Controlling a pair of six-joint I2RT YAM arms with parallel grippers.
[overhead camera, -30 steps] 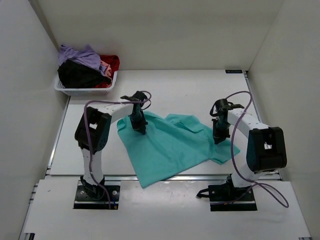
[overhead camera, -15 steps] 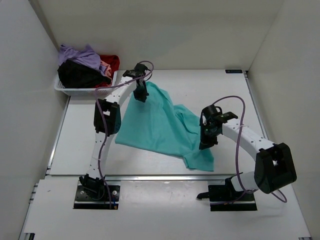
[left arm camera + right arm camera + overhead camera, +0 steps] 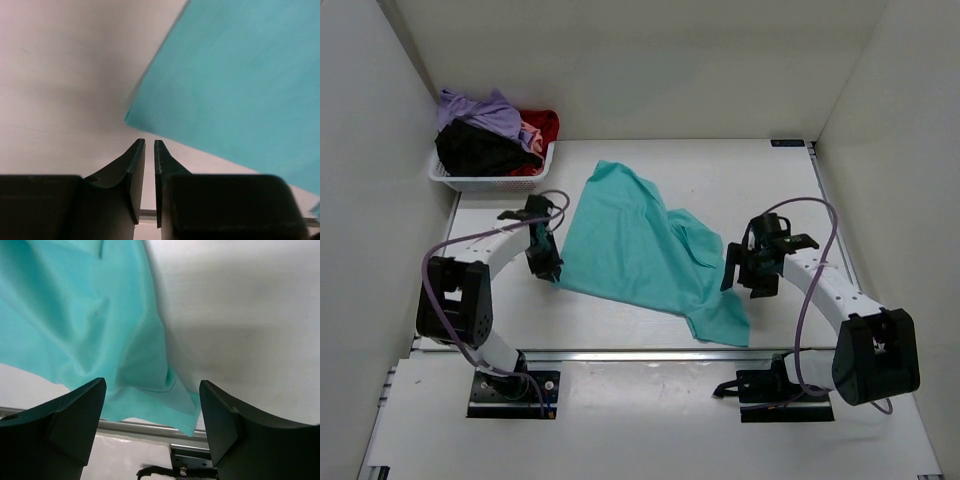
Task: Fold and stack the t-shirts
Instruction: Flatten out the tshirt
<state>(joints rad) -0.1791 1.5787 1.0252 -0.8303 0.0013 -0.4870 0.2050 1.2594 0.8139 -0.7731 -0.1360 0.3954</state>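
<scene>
A teal t-shirt point(image 3: 635, 250) lies loosely spread and creased on the white table, one corner toward the far middle and one near the front edge. My left gripper point(image 3: 548, 270) sits just left of its left edge. In the left wrist view the gripper point(image 3: 149, 142) stands narrowly open and empty, with the teal cloth point(image 3: 240, 75) ahead to the right. My right gripper point(image 3: 732, 275) is at the shirt's right edge. It shows wide open point(image 3: 152, 381) and holds nothing, above the teal cloth point(image 3: 75, 315). Purple point(image 3: 485, 110), black point(image 3: 475, 150), red point(image 3: 545, 125) and pink point(image 3: 528, 133) t-shirts are piled in the basket.
The white slotted basket point(image 3: 485, 183) stands at the far left corner of the table. White walls close in the left, right and back. A metal rail point(image 3: 620, 353) runs along the table's front edge, just below the shirt's near corner.
Both grippers have let go of the teal shirt. The left one has drawn back from the far corner to the near left; the right one opened wide and shifted right. The shirt lies still.
</scene>
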